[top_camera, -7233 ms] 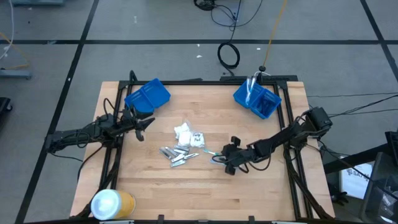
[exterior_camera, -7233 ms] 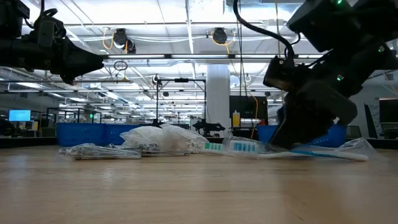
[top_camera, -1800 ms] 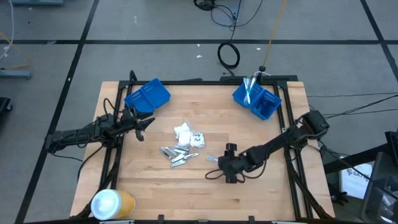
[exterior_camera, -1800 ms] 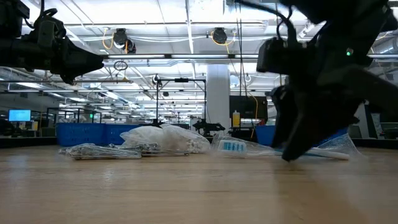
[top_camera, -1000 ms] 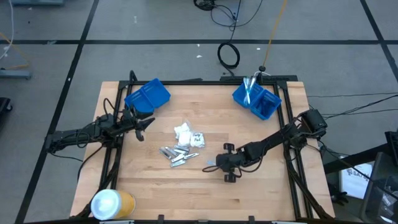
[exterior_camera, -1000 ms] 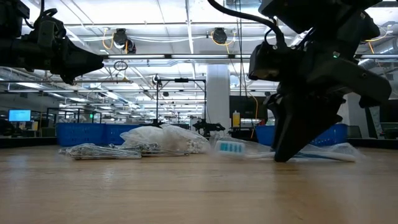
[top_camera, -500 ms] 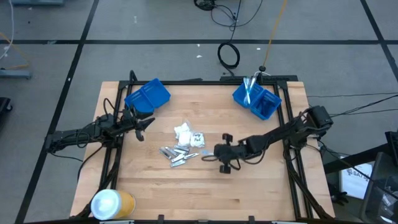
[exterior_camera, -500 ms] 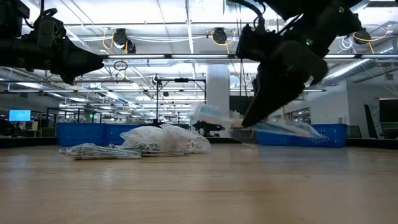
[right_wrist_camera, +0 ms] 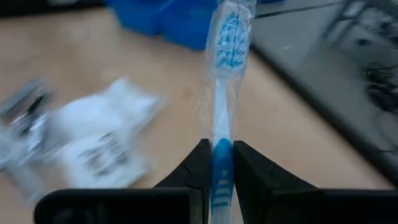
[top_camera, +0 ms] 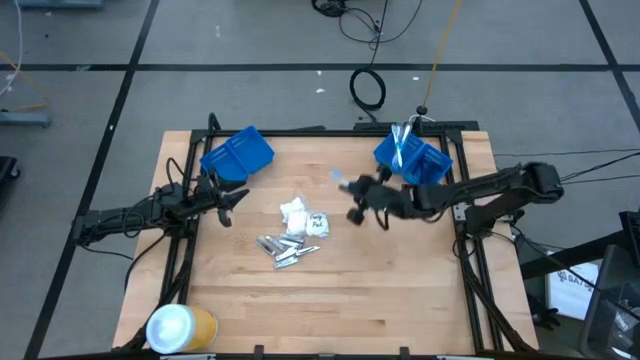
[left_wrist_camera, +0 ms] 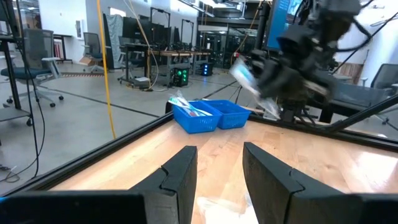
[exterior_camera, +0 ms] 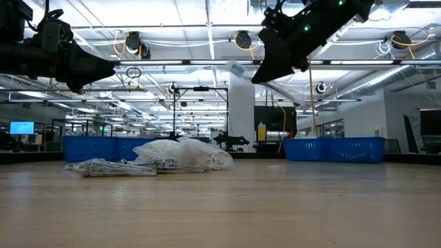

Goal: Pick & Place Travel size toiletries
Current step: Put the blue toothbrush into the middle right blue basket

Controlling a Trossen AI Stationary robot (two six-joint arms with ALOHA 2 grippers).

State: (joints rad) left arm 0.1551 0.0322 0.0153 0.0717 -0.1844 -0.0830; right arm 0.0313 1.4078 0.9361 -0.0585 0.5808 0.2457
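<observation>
My right gripper (top_camera: 355,197) is high above the table's middle, shut on a white-and-blue toothbrush in a clear wrapper (right_wrist_camera: 227,43); the brush head (exterior_camera: 236,68) sticks out past the fingers. On the table lie white packets (top_camera: 300,215) and silver nail clippers in a pile. A blue bin (top_camera: 412,160) at the far right holds more toothbrushes. My left gripper (top_camera: 235,200) is open and empty at the table's left, its fingers (left_wrist_camera: 180,174) apart. My right gripper pinches the toothbrush's handle (right_wrist_camera: 222,155) between its two fingers (right_wrist_camera: 200,160), wrapper and all. The fingers lie along the brush, whose bristle end points out beyond them. The toothbrush is lifted clear of the table.
A second blue bin (top_camera: 237,155) stands at the far left. A big yellow-and-white tub (top_camera: 180,327) lies at the near left corner. Bare wood (top_camera: 400,290) stretches across the table's near right part. Black frame rails run along the table's edges.
My right gripper has risen from the table with the toothbrush and gone toward the far edge, nearer the right blue bin. The toothbrush, which lay on the wood a second ago, is now lifted clear and high.
</observation>
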